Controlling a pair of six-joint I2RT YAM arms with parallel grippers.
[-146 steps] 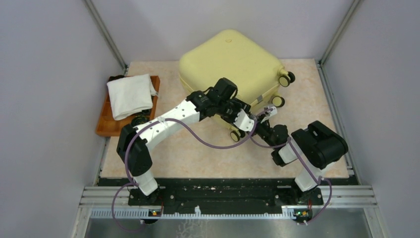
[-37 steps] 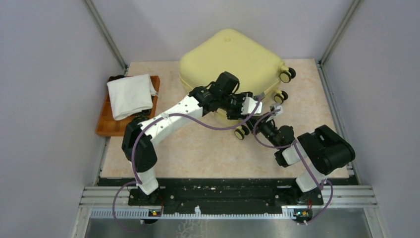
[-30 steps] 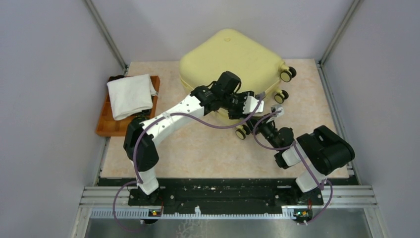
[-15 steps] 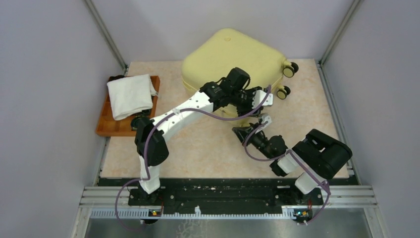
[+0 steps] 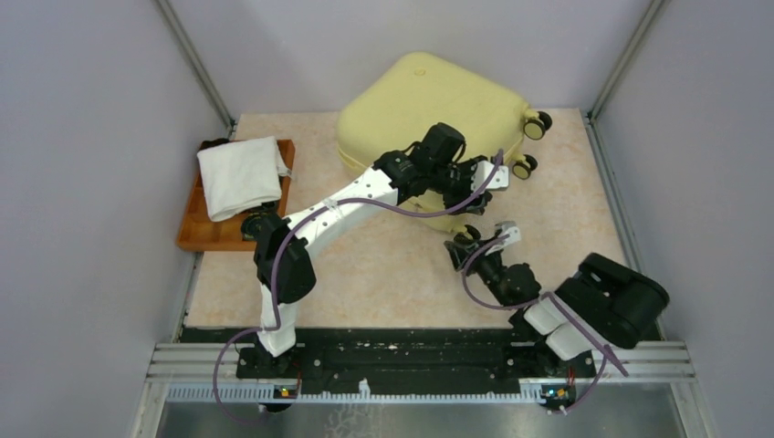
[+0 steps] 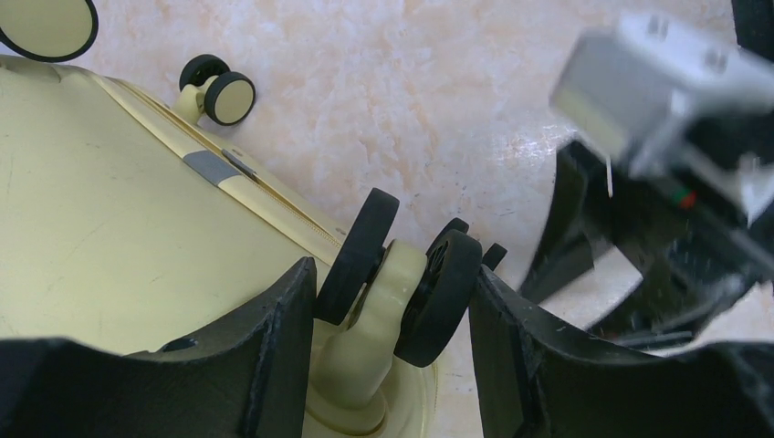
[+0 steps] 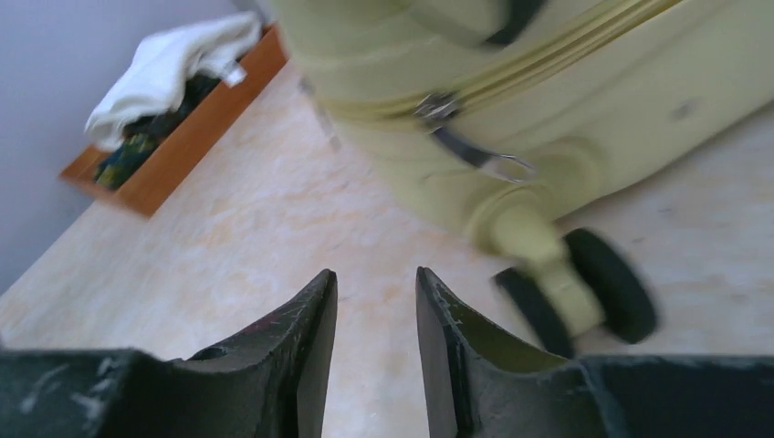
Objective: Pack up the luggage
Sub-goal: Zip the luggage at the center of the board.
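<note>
Luggage (image 5: 429, 105) lies flat and closed at far centre of table (image 5: 365, 283). My left gripper (image 6: 391, 274) clamps near-corner wheel (image 6: 360, 255) — fingers pressed on both sides. My right gripper (image 7: 374, 292) stands narrowly parted, empty, just off same corner, facing zipper pull (image 7: 475, 151). I judge shell stiff, slick, bulky, likely light if unpacked. Wheel stalk suits dragging, not lifting. To open it, I'd pinch zipper pull — small, flat, easy to lose.
</note>
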